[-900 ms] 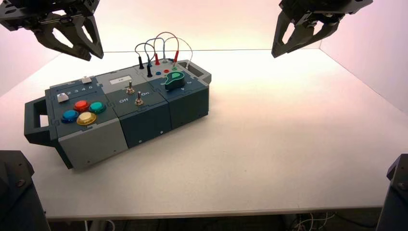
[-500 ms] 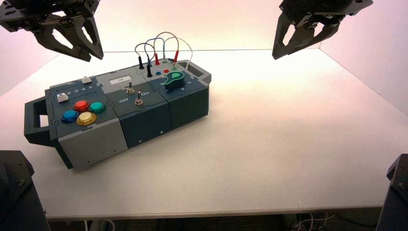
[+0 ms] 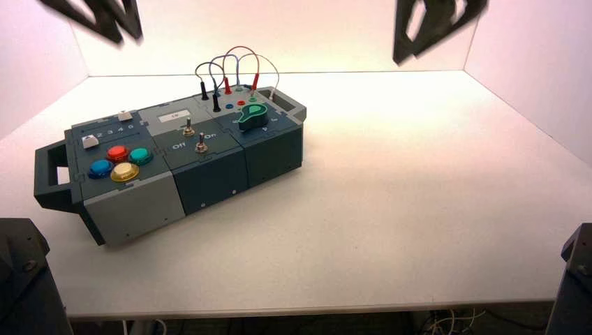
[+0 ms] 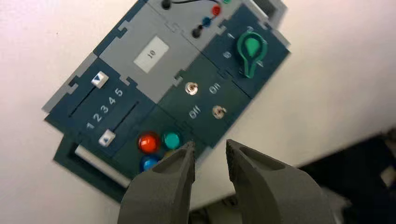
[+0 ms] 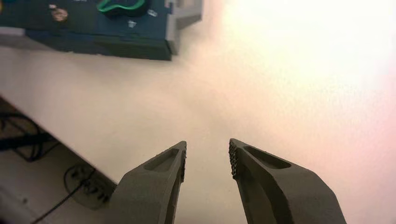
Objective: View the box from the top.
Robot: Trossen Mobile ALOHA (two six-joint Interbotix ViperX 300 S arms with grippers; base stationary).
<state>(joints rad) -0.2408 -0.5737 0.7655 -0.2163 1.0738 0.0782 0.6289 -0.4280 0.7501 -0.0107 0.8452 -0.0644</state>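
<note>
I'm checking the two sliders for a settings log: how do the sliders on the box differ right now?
In the left wrist view, the slider by the grey display module has its white cap at the 5 end of its track; the slider by the end handle has its cap at the 1 end. Both caps are white with a blue triangle, on parallel tracks sharing one 1 to 5 scale on the box.

White flat tabletop (image 3: 391,209) with pale walls at left, back, right sides. Long grey and dark-teal modular box (image 3: 174,157) lies directly on it, on left half, set at slant, handle end (image 3: 50,174) near left front, other handle end (image 3: 286,103) toward centre back. Tabletop bare to right of box. Cables visible below front edge.
</note>
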